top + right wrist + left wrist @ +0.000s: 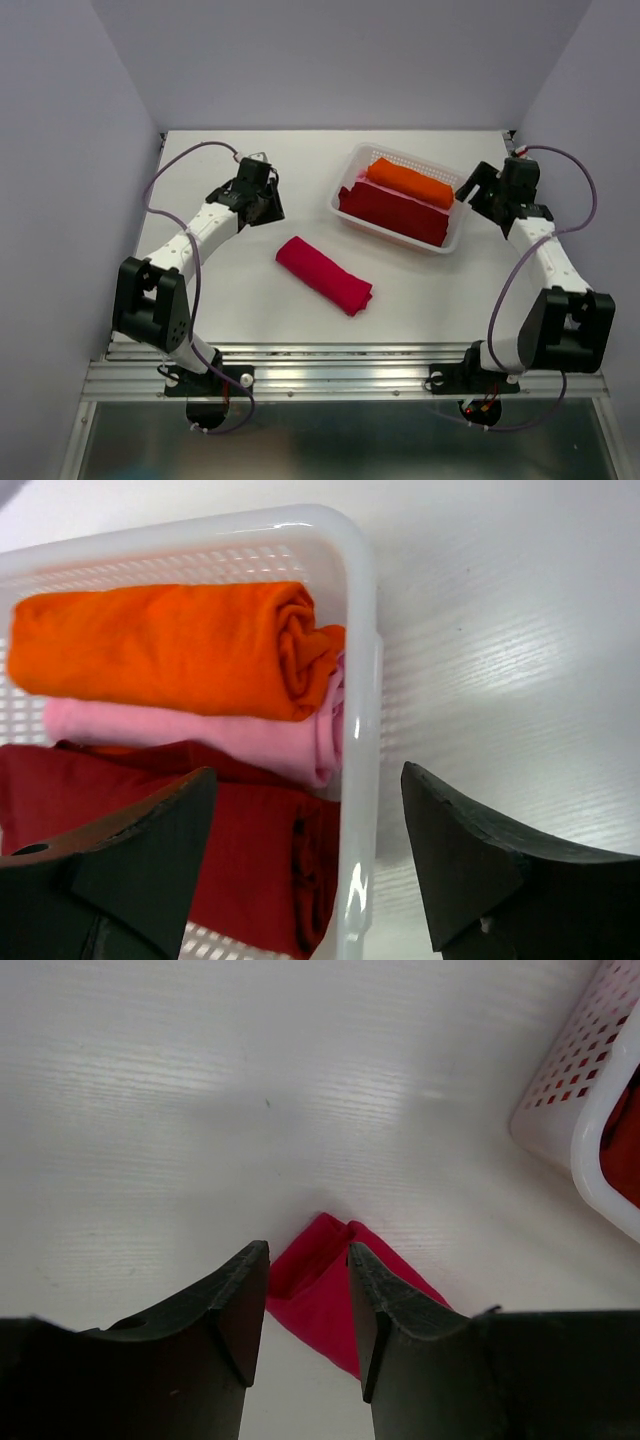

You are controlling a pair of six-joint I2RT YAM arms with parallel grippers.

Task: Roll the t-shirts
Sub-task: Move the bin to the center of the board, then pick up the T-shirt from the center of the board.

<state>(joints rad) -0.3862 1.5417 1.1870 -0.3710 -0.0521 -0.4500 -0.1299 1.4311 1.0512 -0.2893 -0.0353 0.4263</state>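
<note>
A crimson-red t-shirt (323,274) lies rolled on the white table, slanting from upper left to lower right. My left gripper (268,205) hovers up and left of it, open and holding nothing. In the left wrist view the roll's near end (318,1290) shows between the dark fingers (235,1305), below them. A white slatted basket (351,166) holds an orange roll (408,181) and a dark red roll (392,210); a pink roll (200,735) lies between them. My right gripper (308,775) stands open at the basket's right end, its jaws either side of the rim (360,660).
The basket's corner (575,1110) appears at the right of the left wrist view. Grey walls close off the table at the left, right and back. A metal rail (340,375) with both arm bases runs along the near edge.
</note>
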